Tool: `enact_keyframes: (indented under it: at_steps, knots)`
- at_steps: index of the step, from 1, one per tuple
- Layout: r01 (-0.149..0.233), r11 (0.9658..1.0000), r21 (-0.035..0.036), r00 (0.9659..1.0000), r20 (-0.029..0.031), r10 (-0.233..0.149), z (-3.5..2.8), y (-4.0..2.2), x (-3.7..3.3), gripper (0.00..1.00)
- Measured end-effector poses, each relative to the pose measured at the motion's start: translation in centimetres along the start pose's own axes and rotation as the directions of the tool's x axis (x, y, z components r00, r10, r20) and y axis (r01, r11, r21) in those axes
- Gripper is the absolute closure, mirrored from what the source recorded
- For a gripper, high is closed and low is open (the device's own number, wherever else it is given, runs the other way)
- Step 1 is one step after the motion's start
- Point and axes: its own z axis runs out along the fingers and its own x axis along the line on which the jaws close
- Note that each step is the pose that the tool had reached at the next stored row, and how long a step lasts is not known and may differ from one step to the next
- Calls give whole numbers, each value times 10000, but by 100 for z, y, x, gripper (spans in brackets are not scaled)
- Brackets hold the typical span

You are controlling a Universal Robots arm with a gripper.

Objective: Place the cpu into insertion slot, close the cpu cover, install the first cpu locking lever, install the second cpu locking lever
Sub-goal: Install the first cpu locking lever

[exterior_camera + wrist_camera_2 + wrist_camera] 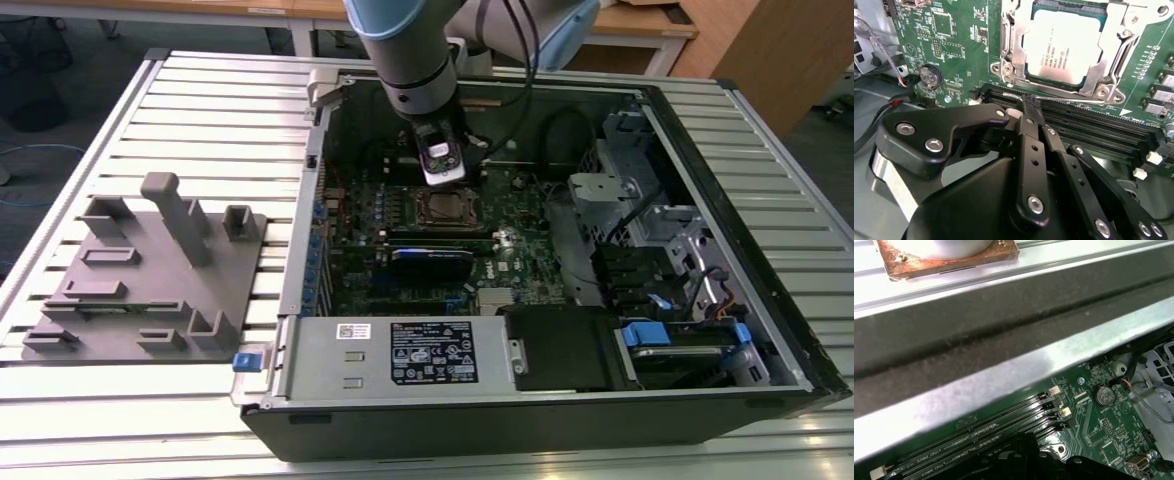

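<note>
Hovering hand (1030, 107) beside cpu (1066, 42), cpu cover (1114, 65) closed

My workbench (200, 95) is a ribbed top of pale metal slats, running across the exterior view and catching soft, even light. Past its far edge, toward twelve o'clock, wooden desks (654, 25) stand on white legs over a dark grey floor (80, 50). At two o'clock a wooden cabinet panel (774, 50) rises beside the bench. At ten o'clock a dark chair (30, 90) sits on the floor.
</note>
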Motion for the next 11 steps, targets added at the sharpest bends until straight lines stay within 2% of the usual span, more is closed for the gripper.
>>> enact_keyframes:
  at_steps: [6,11]
  knots:
    - [4,10000,-9,10000,6,-4,7,-6,25,89]
    - [25,10000,11,10000,61,-25,27,-13,30,89]
